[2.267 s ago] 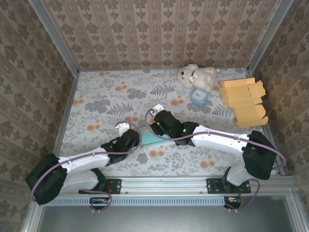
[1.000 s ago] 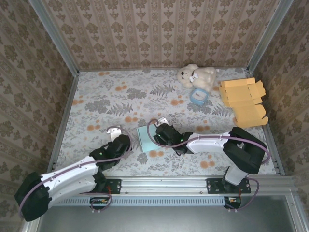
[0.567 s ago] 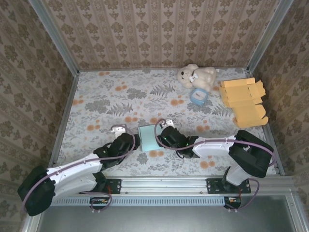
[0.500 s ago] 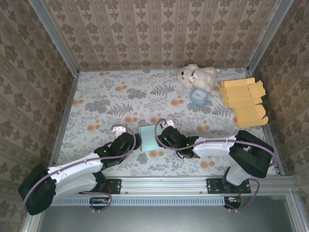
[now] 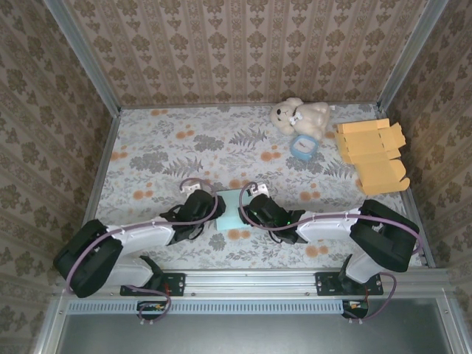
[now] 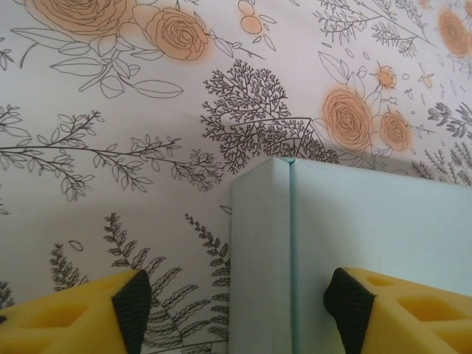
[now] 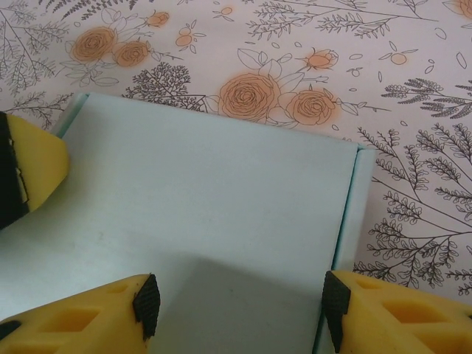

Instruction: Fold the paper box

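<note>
Mint-green paper box [image 5: 231,209] lies flat on the desk [image 5: 162,158], directly between the two end effectors. The left end effector [image 6: 232,302] is released, pads spread. The box's folded left flap sits just ahead of it, between the pads w/o touching either. The right end effector [image 7: 236,302] is also released, jaws apart over the box's near part, w/ the right flap beside its right pad.

Risks, as a guess:
- If the left one closes off-centre it could crease the flap, or shove the light box rightwards, since nothing pins it.
- The two sit v. close across the box. A yellow finger [image 7: 29,173] of the left one shows just left of the right one, so a knock is possible.

The desk wears a floral cloth, grey leaves & orange roses. Well beyond the right end effector are a teddy bear [image 5: 301,116], a small blue item [image 5: 302,146] & orange cardboard pieces [image 5: 372,151]. Damask wallpaper walls [image 5: 236,51] enclose it, w/ metal posts [image 5: 81,55] at the corners.
</note>
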Tool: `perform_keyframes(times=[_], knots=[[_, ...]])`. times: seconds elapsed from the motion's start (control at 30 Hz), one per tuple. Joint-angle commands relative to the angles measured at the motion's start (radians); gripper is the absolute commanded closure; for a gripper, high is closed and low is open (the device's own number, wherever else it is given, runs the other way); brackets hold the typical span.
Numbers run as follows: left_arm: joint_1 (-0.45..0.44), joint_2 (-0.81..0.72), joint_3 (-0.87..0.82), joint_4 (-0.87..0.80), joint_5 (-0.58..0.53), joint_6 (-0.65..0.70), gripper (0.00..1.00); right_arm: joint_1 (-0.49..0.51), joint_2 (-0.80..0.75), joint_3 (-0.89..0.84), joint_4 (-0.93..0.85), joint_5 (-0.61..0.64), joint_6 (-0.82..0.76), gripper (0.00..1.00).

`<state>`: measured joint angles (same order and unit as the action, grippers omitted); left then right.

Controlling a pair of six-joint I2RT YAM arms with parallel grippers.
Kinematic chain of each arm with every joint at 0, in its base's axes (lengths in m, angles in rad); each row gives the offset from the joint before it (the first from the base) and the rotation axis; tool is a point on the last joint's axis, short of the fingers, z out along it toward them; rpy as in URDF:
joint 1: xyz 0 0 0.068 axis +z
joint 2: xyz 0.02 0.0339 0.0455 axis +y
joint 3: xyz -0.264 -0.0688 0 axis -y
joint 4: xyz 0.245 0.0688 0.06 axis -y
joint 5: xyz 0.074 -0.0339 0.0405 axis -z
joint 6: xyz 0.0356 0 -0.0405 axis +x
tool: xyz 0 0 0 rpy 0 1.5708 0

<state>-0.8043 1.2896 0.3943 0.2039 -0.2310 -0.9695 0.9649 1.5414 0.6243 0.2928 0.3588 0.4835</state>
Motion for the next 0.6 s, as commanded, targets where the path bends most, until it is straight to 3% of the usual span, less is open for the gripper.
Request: perform_keyframes(times=[0.0, 0.23, 0.57], knots=[[-0.015, 0.046, 0.01, 0.013, 0.017, -0.01, 0.33, 0.01, -0.003, -0.032, -0.014, -0.034, 0.029, 0.37], [-0.023, 0.108, 0.012, 0.019, -0.011, 0.0, 0.43, 0.012, -0.106, -0.041, -0.102, -0.032, 0.046, 0.37], [-0.043, 0.111, 0.03, -0.014, -0.069, 0.021, 0.46, 0.012, -0.291, -0.097, -0.242, 0.04, 0.113, 0.35]])
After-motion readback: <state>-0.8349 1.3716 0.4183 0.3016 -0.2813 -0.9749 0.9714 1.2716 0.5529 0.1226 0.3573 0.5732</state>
